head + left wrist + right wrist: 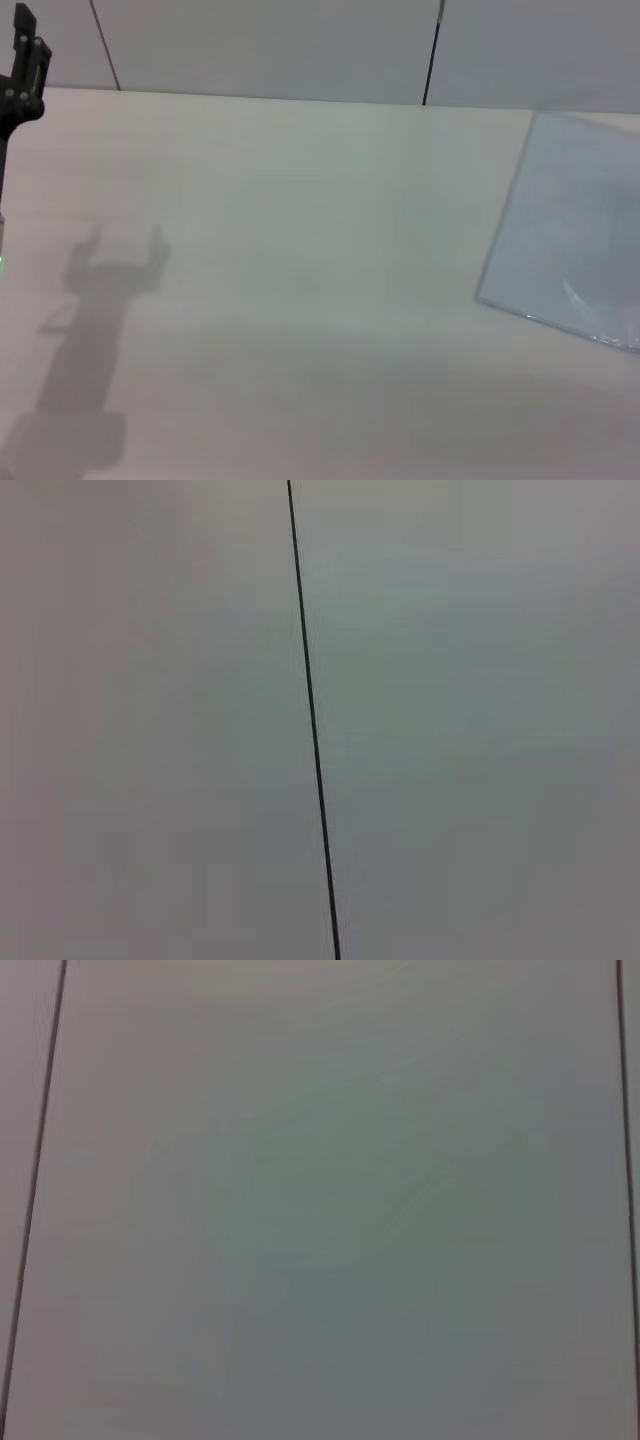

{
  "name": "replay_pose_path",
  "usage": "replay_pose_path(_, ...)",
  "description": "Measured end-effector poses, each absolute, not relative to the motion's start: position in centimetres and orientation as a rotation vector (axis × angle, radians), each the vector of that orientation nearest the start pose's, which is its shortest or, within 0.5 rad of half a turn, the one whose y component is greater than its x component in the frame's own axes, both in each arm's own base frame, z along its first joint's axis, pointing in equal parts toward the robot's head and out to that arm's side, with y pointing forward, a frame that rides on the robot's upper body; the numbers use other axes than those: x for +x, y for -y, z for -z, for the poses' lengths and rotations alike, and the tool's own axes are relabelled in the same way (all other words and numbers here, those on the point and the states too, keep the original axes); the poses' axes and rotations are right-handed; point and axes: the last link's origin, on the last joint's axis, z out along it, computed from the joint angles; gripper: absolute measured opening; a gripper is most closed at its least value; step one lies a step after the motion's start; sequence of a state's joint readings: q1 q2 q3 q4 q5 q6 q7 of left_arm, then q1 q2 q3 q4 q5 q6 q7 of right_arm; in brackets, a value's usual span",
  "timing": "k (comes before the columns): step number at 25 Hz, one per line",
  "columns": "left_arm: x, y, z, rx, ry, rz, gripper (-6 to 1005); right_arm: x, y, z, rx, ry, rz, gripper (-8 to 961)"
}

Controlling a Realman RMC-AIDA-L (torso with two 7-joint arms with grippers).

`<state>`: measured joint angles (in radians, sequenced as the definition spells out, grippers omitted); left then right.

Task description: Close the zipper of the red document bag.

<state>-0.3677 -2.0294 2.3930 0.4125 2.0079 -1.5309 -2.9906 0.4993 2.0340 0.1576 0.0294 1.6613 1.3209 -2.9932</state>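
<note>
You will find no readable text, label, brand, number or sign in any of the three views. In the head view, the clear document bag (570, 220) carries no print on its pale surface, the bench (300, 300) is unmarked, and the left hand (25, 60) at the far left edge shows no lettering. The left and right wrist views show you only plain pale panels crossed by thin dark seams, with nothing written on them.
</note>
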Motion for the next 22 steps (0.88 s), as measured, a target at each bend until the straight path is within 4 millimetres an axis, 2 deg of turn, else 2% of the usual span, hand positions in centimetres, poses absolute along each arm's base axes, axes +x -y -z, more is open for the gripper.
replay_pose_path(22,-27.92,-31.81,-3.4,-1.264,0.198,0.888,741,33.85,-34.16,-4.02,-1.463,-0.392,-0.693,892)
